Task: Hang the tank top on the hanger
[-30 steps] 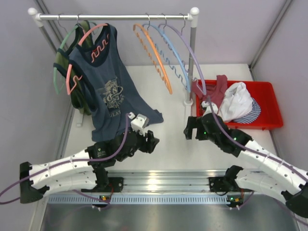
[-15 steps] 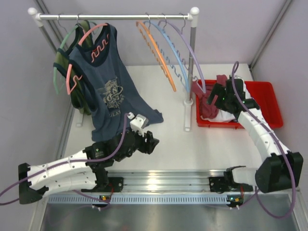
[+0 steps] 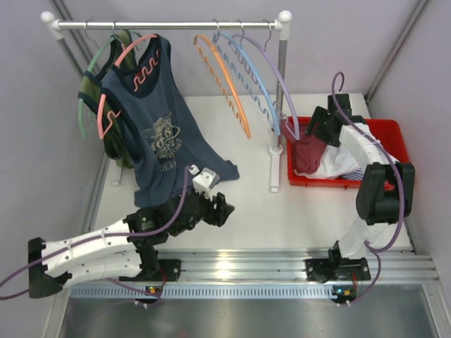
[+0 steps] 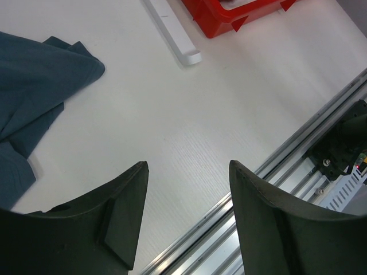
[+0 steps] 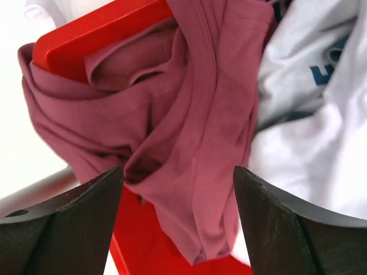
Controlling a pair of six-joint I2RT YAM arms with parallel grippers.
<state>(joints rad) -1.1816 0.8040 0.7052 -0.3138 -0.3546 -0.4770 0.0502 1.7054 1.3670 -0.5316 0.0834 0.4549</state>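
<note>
Two open, empty grippers: left gripper [image 4: 186, 169] above the desk [image 3: 282, 211], right gripper [image 5: 178, 172] over one maroon tank top [image 5: 189, 114], partly hidden in a red bin [image 3: 394, 134]. One orange hanger [image 3: 230, 83] hangs on the rail [image 3: 169, 24].

Both arms are built of white shells joined by black motor housings. The left arm [image 3: 91, 252] carries a white block [image 3: 204, 177] at its wrist. The right arm [image 3: 361, 144] has a large black elbow housing [image 3: 384, 191]. A purple cable [image 3: 404, 204] loops along each. The left hand [image 4: 188, 166] and right hand [image 5: 178, 172] have broad matte black fingers [image 4: 123, 212] with angled inner faces. The black bases [image 3: 338, 267] show tiny red and green lights.
</note>
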